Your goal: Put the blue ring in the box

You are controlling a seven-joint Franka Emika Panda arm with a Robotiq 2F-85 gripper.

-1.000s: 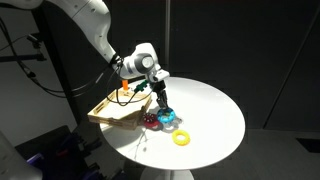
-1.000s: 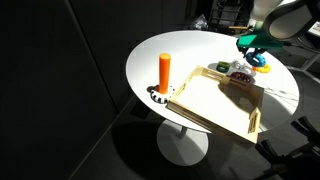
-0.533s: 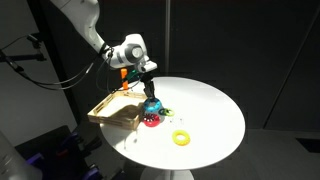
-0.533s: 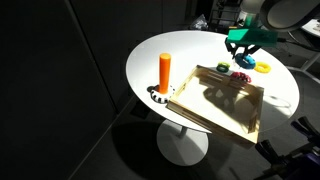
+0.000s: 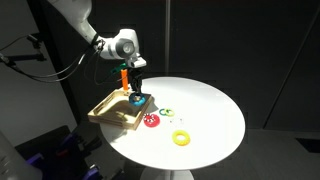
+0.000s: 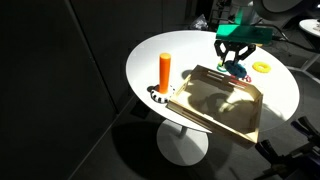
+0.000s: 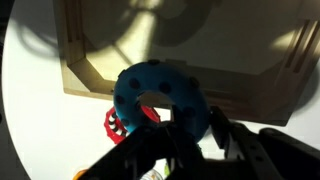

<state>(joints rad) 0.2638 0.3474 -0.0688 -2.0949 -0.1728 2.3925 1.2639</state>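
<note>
My gripper (image 5: 137,95) is shut on the blue ring (image 7: 160,95) and holds it in the air just above the rim of the box (image 5: 110,108). The ring also shows in both exterior views (image 5: 139,100) (image 6: 236,66). The box is a shallow light-wood tray (image 6: 215,100) with an orange upright peg (image 6: 165,72) standing on the table beside it. In the wrist view the tray (image 7: 180,40) fills the top half, with the ring over its rim.
A red-pink ring (image 5: 151,121) and a yellow ring (image 5: 181,138) lie on the round white table (image 5: 210,110). The yellow ring also shows in an exterior view (image 6: 261,67). A small green and white object (image 5: 168,112) lies near them.
The gripper has lifted the blue ring off the table and carried it from beside the other rings toward the box. The red-pink and yellow rings stayed put.
</note>
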